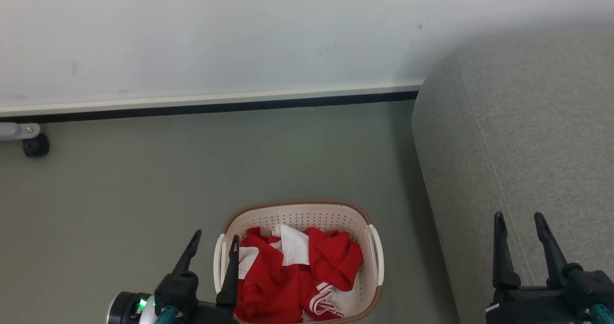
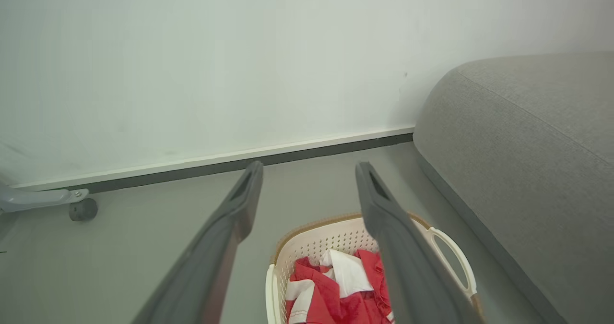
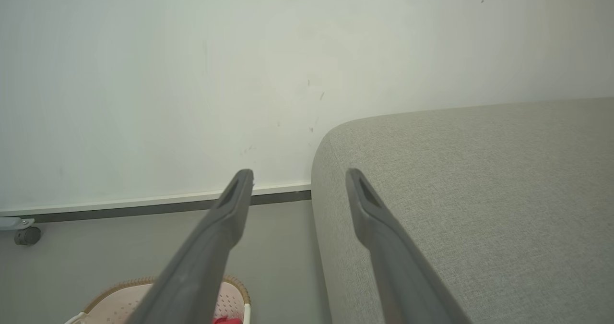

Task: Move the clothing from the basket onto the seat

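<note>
1. Head view: the basket (image 1: 297,203) is sitting on the grey floor (image 1: 144,194), near the seat (image 1: 527,146), which is on the robot's R. The clothing (image 1: 288,276) is lying crumpled inside the basket, red w/ white panels & striped trim. The L gripper (image 1: 216,234) is hanging at the basket's L edge, jaws apart, nothing btwn them. One finger is crossing the L handle in the pic; can't tell if it's touching. The R gripper (image 1: 518,214) is hovering over the seat's front part, jaws apart, empty. A pale wall (image 1: 240,36) w/ a white baseboard (image 1: 216,101) is running behind, and a small black caster (image 1: 36,146) is sitting far L.
2. L wrist view: the two fingers are standing wide apart, empty. The basket w/ the clothing is showing below & btwn them, and the seat is rising at R.
3. R wrist view: the fingers are standing apart w/ nothing held. The seat's top is spreading under the R finger. The basket's rim is peeking in at bottom L w/ a bit of red.
</note>
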